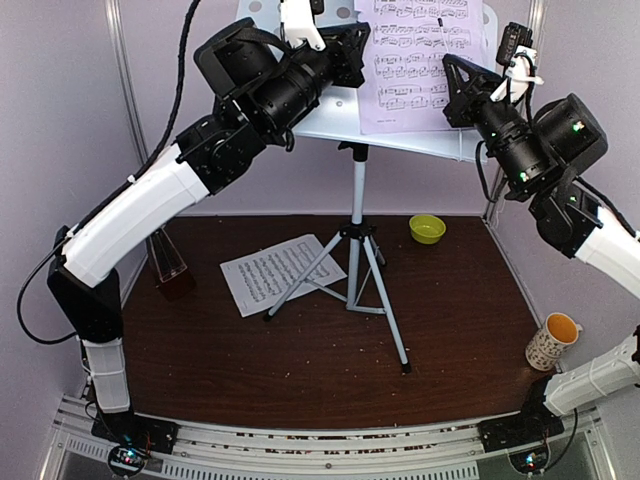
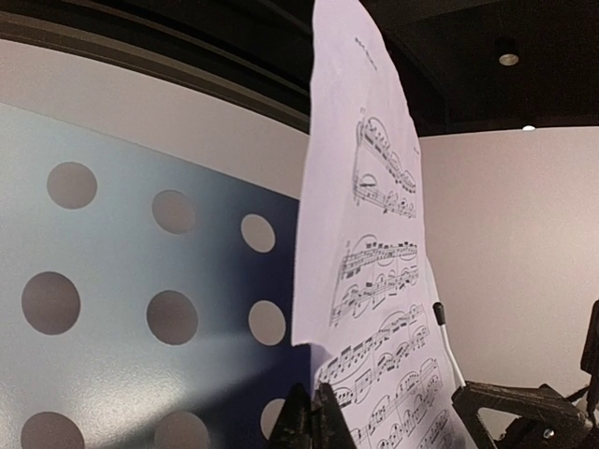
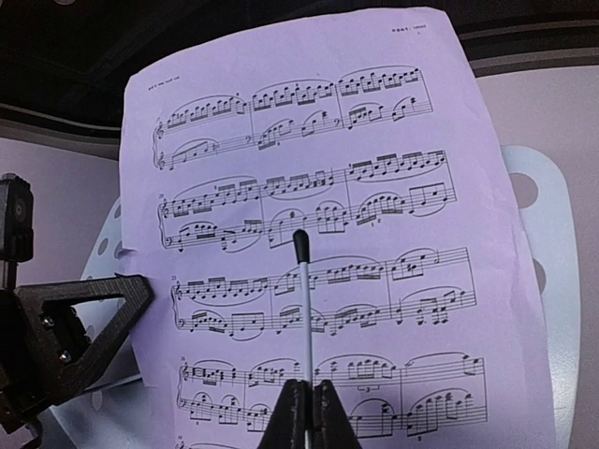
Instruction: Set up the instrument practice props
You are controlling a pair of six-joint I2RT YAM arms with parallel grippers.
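The white perforated music stand [image 1: 330,115] [image 2: 112,281] stands on its silver-black tripod [image 1: 357,255] at the middle back. A lavender music sheet [image 1: 415,60] [image 3: 309,168] leans upright on it. My left gripper [image 1: 355,50] [image 2: 314,402] is shut on that sheet's creased left edge. My right gripper [image 1: 450,65] [image 3: 307,393] is shut on a thin white rod with a black tip [image 3: 304,299], which lies across the front of the sheet. A white music sheet [image 1: 275,270] lies flat on the table. The dark-red metronome [image 1: 170,262] stands at the left, partly behind my left arm.
A small green bowl [image 1: 427,228] sits at the back right of the brown table [image 1: 300,370]. A patterned cup [image 1: 553,340] with a yellow inside stands at the right edge. The tripod's legs spread over the table's middle. Lilac walls close in the sides and back.
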